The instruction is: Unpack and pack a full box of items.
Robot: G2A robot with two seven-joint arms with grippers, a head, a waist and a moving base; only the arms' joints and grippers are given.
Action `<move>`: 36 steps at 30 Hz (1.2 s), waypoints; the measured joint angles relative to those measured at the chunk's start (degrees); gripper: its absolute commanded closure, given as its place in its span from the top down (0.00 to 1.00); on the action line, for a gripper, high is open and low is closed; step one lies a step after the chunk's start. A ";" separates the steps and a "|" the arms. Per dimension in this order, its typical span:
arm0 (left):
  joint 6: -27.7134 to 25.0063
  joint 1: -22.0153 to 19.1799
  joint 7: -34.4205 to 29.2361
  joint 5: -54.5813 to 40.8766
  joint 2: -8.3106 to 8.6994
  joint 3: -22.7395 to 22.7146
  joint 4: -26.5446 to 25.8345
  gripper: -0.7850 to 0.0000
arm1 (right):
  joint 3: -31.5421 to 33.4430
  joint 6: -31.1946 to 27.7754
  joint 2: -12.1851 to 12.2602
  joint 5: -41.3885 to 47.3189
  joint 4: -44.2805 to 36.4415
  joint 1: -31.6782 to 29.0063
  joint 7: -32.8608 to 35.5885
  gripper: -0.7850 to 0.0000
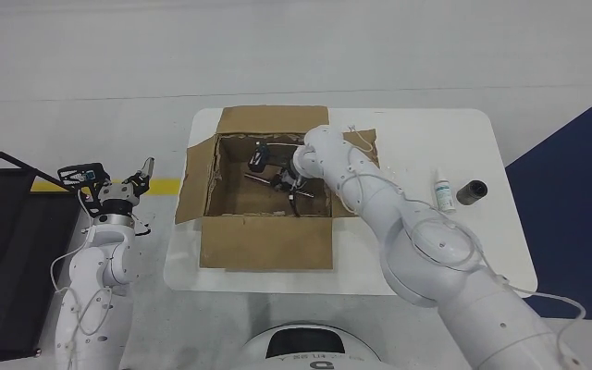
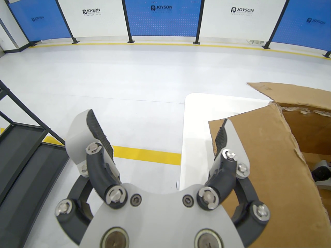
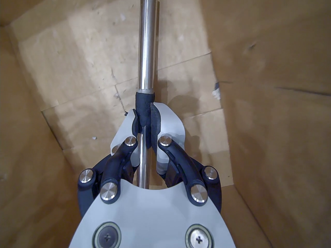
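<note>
An open cardboard box (image 1: 266, 242) stands on the white table (image 1: 444, 250). My right gripper (image 3: 146, 116) is down inside the box, shut on a shiny metal rod (image 3: 148, 39) at its black-wrapped section; the rod points along the box floor (image 3: 85, 52). From above, the right gripper (image 1: 289, 183) sits near the box's middle. My left gripper (image 2: 157, 127) hangs open and holds nothing, off the table's left side, level with the box flap (image 2: 261, 161). In the top view the left gripper (image 1: 113, 174) is over the floor.
A small white bottle (image 1: 444, 191) and a dark cylinder (image 1: 472, 191) lie on the table right of the box. A black rack (image 2: 23, 156) stands on the floor at the far left. The box flaps (image 1: 194, 180) are spread outward.
</note>
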 measured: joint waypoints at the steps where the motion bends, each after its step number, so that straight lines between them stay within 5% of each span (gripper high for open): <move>1: 0.00 0.00 0.00 0.00 0.00 0.00 0.00 1.00 | 0.18 0.08 0.11 0.27 -0.55 -0.11 1.08 0.00; 2: 0.00 0.00 0.00 0.00 0.00 0.00 0.00 1.00 | 0.39 0.23 0.27 0.49 -1.38 -0.26 2.18 0.10; 3: 0.00 0.00 0.00 0.00 0.00 0.00 0.00 1.00 | 0.52 0.38 0.41 0.52 -2.04 -0.35 2.73 0.34; 6: 0.00 0.00 0.00 0.00 0.00 0.00 0.00 1.00 | 0.94 0.98 1.00 0.17 -4.17 -0.68 3.00 0.49; 21: 0.00 0.00 0.00 0.00 0.00 0.00 0.00 1.00 | 3.04 3.40 2.83 -0.94 -8.09 -2.39 3.92 0.44; 36: 0.00 0.00 0.00 0.00 0.00 0.00 0.00 1.00 | 2.85 5.60 0.95 -4.12 -5.02 -3.18 0.51 0.37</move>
